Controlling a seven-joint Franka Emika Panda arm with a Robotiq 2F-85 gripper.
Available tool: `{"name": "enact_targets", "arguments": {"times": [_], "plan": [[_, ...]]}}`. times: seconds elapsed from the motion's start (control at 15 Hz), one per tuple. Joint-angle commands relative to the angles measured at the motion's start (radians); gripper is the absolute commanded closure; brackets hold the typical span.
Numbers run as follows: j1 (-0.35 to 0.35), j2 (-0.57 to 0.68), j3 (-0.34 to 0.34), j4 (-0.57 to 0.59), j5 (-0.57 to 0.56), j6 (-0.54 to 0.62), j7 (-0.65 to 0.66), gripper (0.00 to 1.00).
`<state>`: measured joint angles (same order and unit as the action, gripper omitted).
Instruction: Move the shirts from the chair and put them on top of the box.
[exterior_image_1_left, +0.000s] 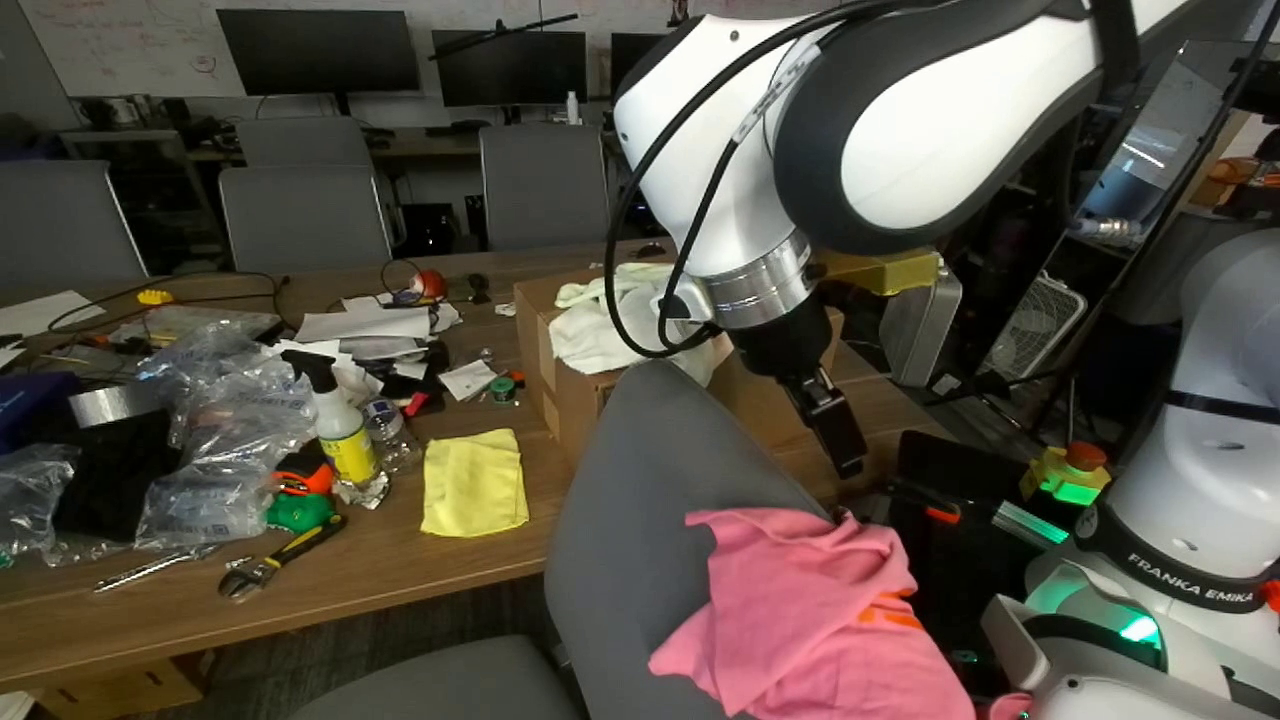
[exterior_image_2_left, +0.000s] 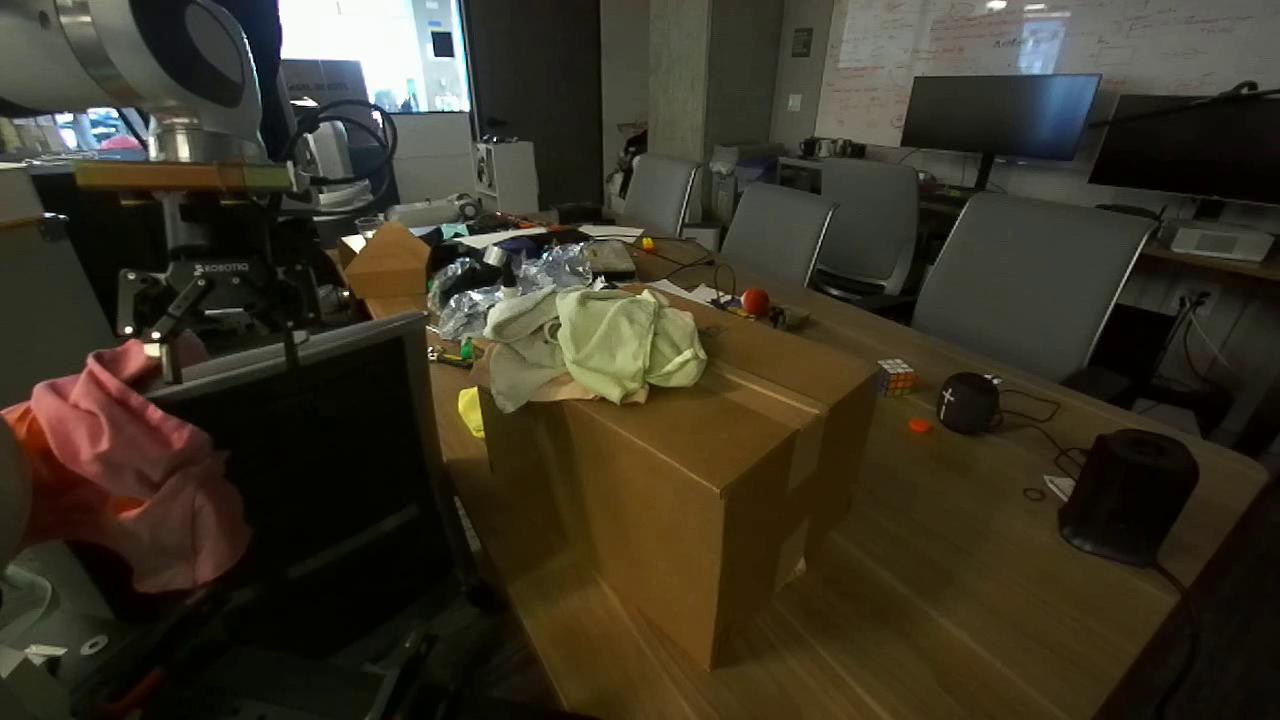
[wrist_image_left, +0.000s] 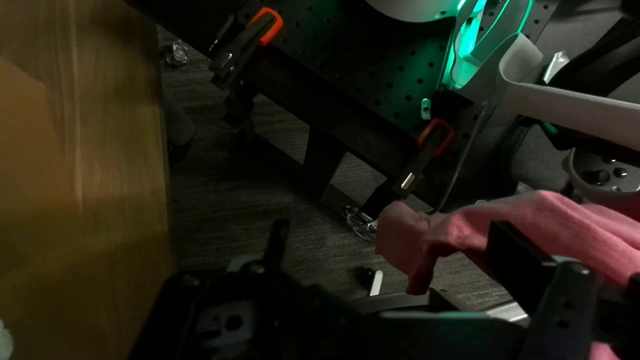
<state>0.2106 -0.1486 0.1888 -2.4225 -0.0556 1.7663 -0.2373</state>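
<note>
While the pink shirt (exterior_image_1_left: 805, 610) hangs over the top edge of the grey chair (exterior_image_1_left: 650, 470), its long axis slants, in an exterior view, from upper left to lower right, with a loose corner (exterior_image_1_left: 725, 527) pointing up and to the left. In an exterior view the hem (exterior_image_2_left: 185, 562) points downward, and the cloth runs mostly up and down, leaning a little to the right as it falls. In the wrist view a narrow fold (wrist_image_left: 400, 230) pokes in leftward from the right side, its tip drooping. Some orange shows among the pink in both exterior views.

The hand (exterior_image_2_left: 231, 366) points down at the top of the chair and stands wide, its two fingers (wrist_image_left: 520, 257) well apart. In an exterior view, one finger (exterior_image_2_left: 171, 362) shows against the upper folds of the shirt and the other against the chair's top edge; in the wrist view, one finger overlaps the pink cloth. Whether it touches the shirt or only stands in front, I cannot tell.

On one end of the box (exterior_image_2_left: 640, 510), pale cloths (exterior_image_2_left: 630, 345), one of them light green, lie rumpled together; the box itself sits on the desk (exterior_image_2_left: 960, 540), just beside the chair. A yellow cloth (exterior_image_1_left: 475, 485) is spread flat on the desk near the box's side
</note>
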Motion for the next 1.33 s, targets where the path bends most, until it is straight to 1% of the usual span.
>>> {"name": "enact_targets", "arguments": {"times": [0.0,0.2,0.87,1.27], "plan": [[0.007,-0.033,0.000,0.002,0.042,-0.057,0.005,0.00],[0.010,-0.036,0.000,0.004,0.070,-0.082,-0.004,0.00],[0.037,-0.024,0.021,-0.046,0.129,-0.058,-0.014,0.00],[0.059,-0.036,0.034,-0.070,0.218,-0.026,-0.027,0.00]]}}
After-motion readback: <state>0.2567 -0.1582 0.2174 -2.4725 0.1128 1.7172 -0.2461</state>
